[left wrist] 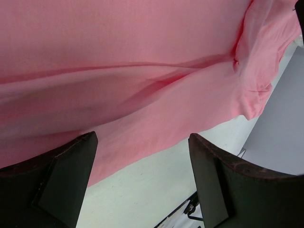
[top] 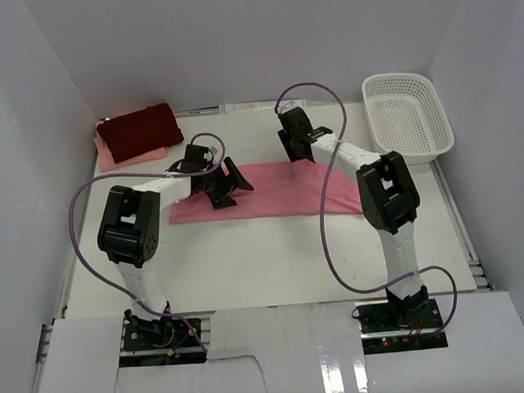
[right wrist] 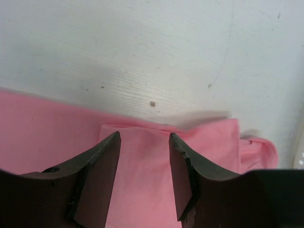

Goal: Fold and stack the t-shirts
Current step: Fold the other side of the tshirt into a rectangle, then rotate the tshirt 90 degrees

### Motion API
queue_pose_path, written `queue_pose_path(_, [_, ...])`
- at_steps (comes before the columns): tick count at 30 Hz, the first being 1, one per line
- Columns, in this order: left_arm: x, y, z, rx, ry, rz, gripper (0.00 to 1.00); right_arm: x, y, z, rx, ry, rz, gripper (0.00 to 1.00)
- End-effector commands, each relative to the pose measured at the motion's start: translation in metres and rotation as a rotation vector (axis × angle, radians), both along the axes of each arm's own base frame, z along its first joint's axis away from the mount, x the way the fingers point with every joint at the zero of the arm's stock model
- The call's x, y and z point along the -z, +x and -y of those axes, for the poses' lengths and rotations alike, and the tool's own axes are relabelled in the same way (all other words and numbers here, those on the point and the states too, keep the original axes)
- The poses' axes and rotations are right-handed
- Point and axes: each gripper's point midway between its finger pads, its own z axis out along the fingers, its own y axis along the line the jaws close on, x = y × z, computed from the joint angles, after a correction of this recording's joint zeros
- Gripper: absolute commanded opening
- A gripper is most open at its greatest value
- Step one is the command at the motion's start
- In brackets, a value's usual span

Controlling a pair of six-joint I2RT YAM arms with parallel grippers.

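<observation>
A salmon-pink t-shirt lies folded into a long strip across the middle of the table. My left gripper hovers open over the strip's left part; in the left wrist view its wide-apart fingers frame the near hem of the pink cloth, with nothing between them. My right gripper stands at the strip's far edge. In the right wrist view its jaws are apart over a folded flap of the shirt, which still peaks up a little but is unpinched. A dark maroon t-shirt sits folded on a pale peach one at the back left.
A white mesh basket stands at the back right corner. White walls close in the table on three sides. Purple cables loop from both arms over the table.
</observation>
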Motion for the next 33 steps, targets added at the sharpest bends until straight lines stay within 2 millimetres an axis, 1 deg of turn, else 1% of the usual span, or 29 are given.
queue_pose_path(1, [-0.015,-0.002,-0.001,0.012,-0.004,0.037,0.89,-0.022,0.02,0.002,0.034,-0.049,0.089,0.52])
queue_pose_path(2, [-0.014,-0.003,-0.002,0.011,-0.005,0.033,0.89,-0.026,0.023,0.004,0.045,-0.056,0.106,0.53])
queue_pose_path(3, [-0.014,-0.003,-0.002,0.011,-0.002,0.034,0.88,-0.036,0.024,0.006,0.052,-0.056,0.129,0.53])
queue_pose_path(4, [-0.014,-0.003,-0.002,0.009,-0.002,0.034,0.88,-0.034,0.02,0.009,0.055,-0.059,0.131,0.53])
queue_pose_path(5, [-0.014,-0.002,-0.002,0.008,-0.002,0.036,0.88,-0.04,0.022,0.006,0.052,-0.038,0.165,0.54])
queue_pose_path(6, [-0.014,-0.003,-0.002,0.009,-0.003,0.036,0.88,-0.051,0.018,0.006,0.041,-0.013,0.183,0.54])
queue_pose_path(7, [-0.014,-0.003,-0.001,0.012,-0.004,0.034,0.89,-0.042,0.01,0.01,0.043,-0.016,0.164,0.54])
queue_pose_path(10, [-0.018,0.0,-0.002,0.014,0.003,0.049,0.89,-0.051,-0.005,0.012,0.051,0.032,0.15,0.53])
queue_pose_path(11, [-0.018,0.0,-0.005,0.011,0.02,0.044,0.89,-0.042,-0.016,0.015,0.048,0.036,0.115,0.53])
queue_pose_path(12, [-0.025,0.001,-0.006,0.011,0.029,0.062,0.89,-0.051,-0.025,0.018,0.042,0.044,0.109,0.53])
queue_pose_path(13, [-0.034,0.009,-0.01,0.011,0.054,0.104,0.89,-0.051,-0.034,0.019,0.068,0.083,0.093,0.53])
queue_pose_path(14, [-0.038,0.01,-0.015,0.006,0.078,0.103,0.9,-0.039,-0.048,0.023,0.068,0.083,0.053,0.52])
queue_pose_path(15, [-0.05,0.014,-0.02,0.0,0.091,0.134,0.9,-0.049,-0.056,0.025,0.069,0.112,0.052,0.52])
queue_pose_path(16, [-0.055,0.02,-0.031,-0.022,0.104,0.145,0.91,-0.043,-0.07,0.029,0.101,0.127,0.007,0.52])
queue_pose_path(17, [-0.065,0.026,-0.038,-0.024,0.11,0.167,0.91,-0.039,-0.079,0.031,0.106,0.139,-0.018,0.52])
queue_pose_path(18, [-0.072,0.029,-0.044,-0.031,0.102,0.177,0.92,-0.034,-0.095,0.032,0.096,0.159,-0.054,0.52])
queue_pose_path(19, [-0.075,0.037,-0.062,-0.062,0.096,0.179,0.92,-0.028,-0.105,0.035,0.102,0.161,-0.085,0.52])
queue_pose_path(21, [-0.084,0.043,-0.074,-0.065,0.058,0.184,0.92,-0.017,-0.123,0.042,0.136,0.176,-0.131,0.51])
queue_pose_path(22, [-0.083,0.051,-0.089,-0.086,0.06,0.189,0.92,-0.013,-0.129,0.045,0.148,0.178,-0.147,0.51])
queue_pose_path(23, [-0.089,0.059,-0.098,-0.083,0.087,0.214,0.92,-0.009,-0.135,0.046,0.159,0.19,-0.166,0.5])
queue_pose_path(24, [-0.091,0.064,-0.105,-0.086,0.112,0.225,0.93,-0.001,-0.144,0.05,0.165,0.191,-0.19,0.5])
queue_pose_path(25, [-0.084,0.068,-0.113,-0.088,0.141,0.207,0.93,0.002,-0.147,0.051,0.169,0.198,-0.204,0.5])
queue_pose_path(26, [-0.083,0.072,-0.117,-0.086,0.168,0.214,0.93,0.005,-0.151,0.05,0.17,0.211,-0.22,0.49])
queue_pose_path(27, [-0.089,0.084,-0.123,-0.085,0.213,0.25,0.93,0.009,-0.154,0.051,0.179,0.221,-0.233,0.48])
queue_pose_path(28, [-0.078,0.087,-0.125,-0.079,0.23,0.23,0.93,0.014,-0.158,0.054,0.189,0.219,-0.247,0.48])
queue_pose_path(29, [-0.082,0.095,-0.128,-0.081,0.247,0.248,0.93,0.016,-0.159,0.057,0.199,0.222,-0.25,0.45])
queue_pose_path(31, [-0.079,0.102,-0.127,-0.075,0.248,0.251,0.93,0.02,-0.16,0.059,0.207,0.215,-0.256,0.36])
queue_pose_path(32, [-0.075,0.105,-0.126,-0.07,0.245,0.245,0.93,0.022,-0.16,0.062,0.218,0.206,-0.257,0.15])
queue_pose_path(33, [-0.078,0.109,-0.125,-0.065,0.241,0.259,0.93,0.023,-0.159,0.063,0.222,0.207,-0.261,0.08])
